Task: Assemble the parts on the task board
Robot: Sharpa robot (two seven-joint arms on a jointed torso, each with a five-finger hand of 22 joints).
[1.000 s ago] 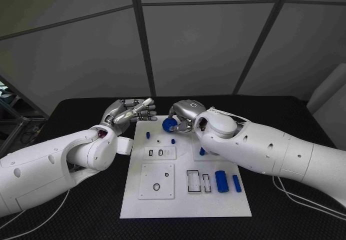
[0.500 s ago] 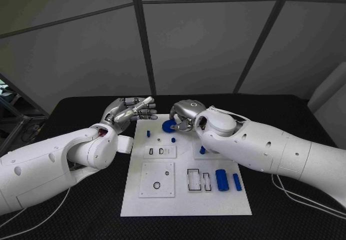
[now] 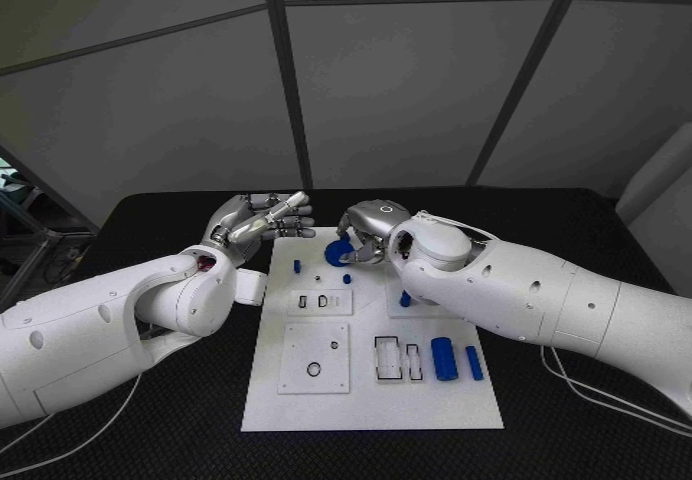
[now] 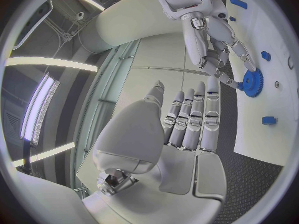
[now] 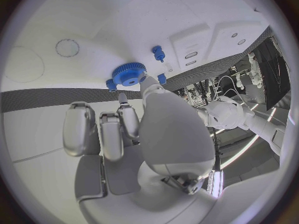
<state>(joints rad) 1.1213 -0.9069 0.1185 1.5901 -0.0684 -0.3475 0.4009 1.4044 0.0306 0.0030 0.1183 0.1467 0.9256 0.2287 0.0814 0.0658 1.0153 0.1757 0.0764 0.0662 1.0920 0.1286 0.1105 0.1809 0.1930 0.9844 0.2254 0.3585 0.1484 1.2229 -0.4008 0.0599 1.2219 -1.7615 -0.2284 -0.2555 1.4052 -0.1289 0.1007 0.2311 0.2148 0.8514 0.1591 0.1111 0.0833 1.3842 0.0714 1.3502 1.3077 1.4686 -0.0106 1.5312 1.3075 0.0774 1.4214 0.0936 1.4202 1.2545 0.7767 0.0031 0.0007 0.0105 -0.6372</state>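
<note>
The silver right hand is letting go of a round blue toothed plastic gear, partly hiding it in the head view. It is sitting flat at the far end of the white rectangular task board. The silver left hand is hovering released, grasping nothing.

The blue gear is being partly covered by the right hand in the head view. A small blue part on the task board is being half hidden by the right arm. Small board recesses are being left too tiny to identify.
</note>
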